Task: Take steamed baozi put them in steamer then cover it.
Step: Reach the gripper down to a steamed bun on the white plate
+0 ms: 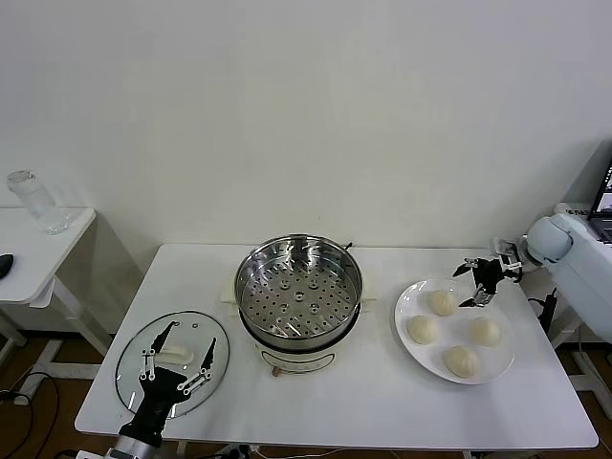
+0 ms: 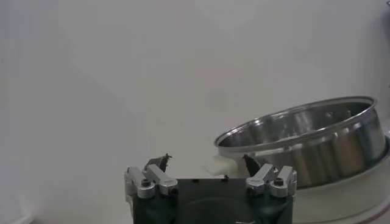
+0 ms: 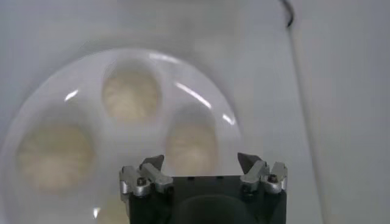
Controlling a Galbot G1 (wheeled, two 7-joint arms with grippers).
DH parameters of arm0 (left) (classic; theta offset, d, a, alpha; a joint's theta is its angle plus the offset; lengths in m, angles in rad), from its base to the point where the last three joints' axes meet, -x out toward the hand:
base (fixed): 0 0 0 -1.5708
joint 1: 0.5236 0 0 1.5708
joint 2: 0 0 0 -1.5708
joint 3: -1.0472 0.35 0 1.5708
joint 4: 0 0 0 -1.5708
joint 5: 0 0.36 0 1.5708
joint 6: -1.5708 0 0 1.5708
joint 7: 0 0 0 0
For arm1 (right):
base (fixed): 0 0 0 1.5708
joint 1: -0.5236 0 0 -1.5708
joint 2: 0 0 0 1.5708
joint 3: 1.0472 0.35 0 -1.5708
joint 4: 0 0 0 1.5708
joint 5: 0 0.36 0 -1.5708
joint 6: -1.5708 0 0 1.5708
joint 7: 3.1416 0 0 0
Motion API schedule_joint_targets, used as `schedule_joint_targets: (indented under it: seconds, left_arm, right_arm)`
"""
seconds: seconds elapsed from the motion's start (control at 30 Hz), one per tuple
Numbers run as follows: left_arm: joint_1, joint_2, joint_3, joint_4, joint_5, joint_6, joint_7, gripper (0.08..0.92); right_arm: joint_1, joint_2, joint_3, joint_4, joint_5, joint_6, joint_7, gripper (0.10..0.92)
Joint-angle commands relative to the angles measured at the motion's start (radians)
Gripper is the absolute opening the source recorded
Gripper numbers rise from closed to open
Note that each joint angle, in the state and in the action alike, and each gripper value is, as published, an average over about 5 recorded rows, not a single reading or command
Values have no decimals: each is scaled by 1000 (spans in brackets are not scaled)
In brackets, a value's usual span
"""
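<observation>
2 grippers gape wide, holding nothing: left gripper (image 1: 176, 356), right gripper (image 1: 481, 278).

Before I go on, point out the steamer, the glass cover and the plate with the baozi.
steamer (image 1: 298, 287), head view, on its perforated tray.
cover (image 1: 215, 359), head view, on the glass near its right rim.
plate (image 1: 405, 304), head view, on its bare left rim.

looks like a bare lab or office room, plain white wall (image 1: 306, 105), white desks (image 1: 382, 402), cables on the floor, laptop (image 1: 603, 196) off to the side
</observation>
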Motion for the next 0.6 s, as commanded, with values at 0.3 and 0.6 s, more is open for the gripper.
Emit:
schedule_joint_targets:
  seconds: [0.3,0.6]
  left_arm:
    - [3,-3,-2,8,1,-4,-1,823]
    - [2,-5,1,9,3,-6,-2,823]
  right_arm:
    - [42,174,-32,-182,-144,38,-37,823]
    - [35,223,-24,-239,-185,59,-12,823]
